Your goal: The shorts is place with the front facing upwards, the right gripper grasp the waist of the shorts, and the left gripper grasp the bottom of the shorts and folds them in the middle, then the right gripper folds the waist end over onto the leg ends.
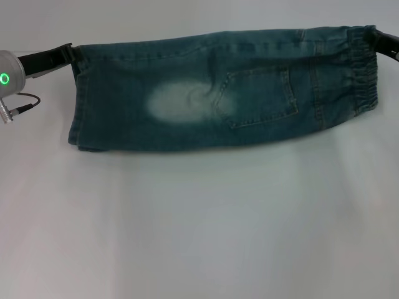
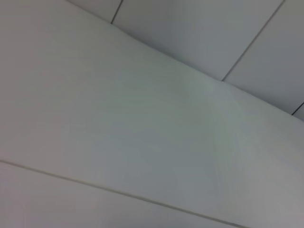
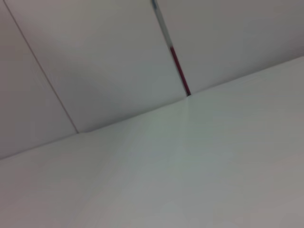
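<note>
- White tabletop point(image 1: 199, 237) fills the head view; both wrist views show only pale panelled surfaces.
- Shorts point(image 1: 218, 93): folded lengthwise into a long denim band, stretched between the two grippers, one faded oval patch and one patch pocket facing up.
- Left gripper point(image 1: 65, 53): at the far corner of the leg ends point(image 1: 78, 99), fingers clamped on the denim there.
- Right gripper point(image 1: 377, 38): at the far corner of the waist of the shorts point(image 1: 361, 75), fingers clamped on the denim there.
</note>
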Robot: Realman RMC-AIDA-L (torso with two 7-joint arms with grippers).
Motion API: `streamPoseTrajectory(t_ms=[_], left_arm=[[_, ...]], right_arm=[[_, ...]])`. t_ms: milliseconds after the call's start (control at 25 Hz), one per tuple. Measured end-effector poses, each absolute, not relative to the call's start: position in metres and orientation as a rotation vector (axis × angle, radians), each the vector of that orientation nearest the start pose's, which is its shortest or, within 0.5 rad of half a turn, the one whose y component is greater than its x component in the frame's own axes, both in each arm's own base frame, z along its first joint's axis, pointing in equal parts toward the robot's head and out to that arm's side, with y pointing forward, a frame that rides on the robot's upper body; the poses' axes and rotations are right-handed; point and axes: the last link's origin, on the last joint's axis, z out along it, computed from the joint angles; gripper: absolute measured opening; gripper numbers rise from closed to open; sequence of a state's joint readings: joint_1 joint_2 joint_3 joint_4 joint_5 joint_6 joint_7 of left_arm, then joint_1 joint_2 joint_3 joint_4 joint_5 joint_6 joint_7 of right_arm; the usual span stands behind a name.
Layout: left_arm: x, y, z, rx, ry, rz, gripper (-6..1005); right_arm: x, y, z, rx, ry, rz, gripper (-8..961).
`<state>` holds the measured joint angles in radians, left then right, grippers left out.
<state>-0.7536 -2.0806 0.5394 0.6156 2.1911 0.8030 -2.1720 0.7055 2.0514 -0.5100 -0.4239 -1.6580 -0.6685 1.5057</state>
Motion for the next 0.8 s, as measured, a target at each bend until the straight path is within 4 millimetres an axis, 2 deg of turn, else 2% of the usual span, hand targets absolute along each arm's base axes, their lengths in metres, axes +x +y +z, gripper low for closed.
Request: streamPoseTrajectory(t_ms=[240, 560, 640, 800], left_arm=[[-0.277, 0.448, 0.031, -1.819, -1.397, -0.608, 104], [-0.271, 0.447, 0.017, -1.872, -1.312, -0.559, 145], [-0.270, 0.448, 0.016, -1.869, -1.302, -0.552, 155], [-0.270, 0.449, 0.016, -1.861, -1.292, -0.557, 309]], right_arm=[[0.301, 0.449, 0.038, -1.727, 1.147, 0.684, 33], [0.298, 0.455, 0.033, -1.730, 1.165, 0.630, 57], [0.297, 0.455, 0.032, -1.733, 1.162, 0.622, 143], [0.297, 0.456, 0.032, -1.735, 1.161, 0.620, 311]])
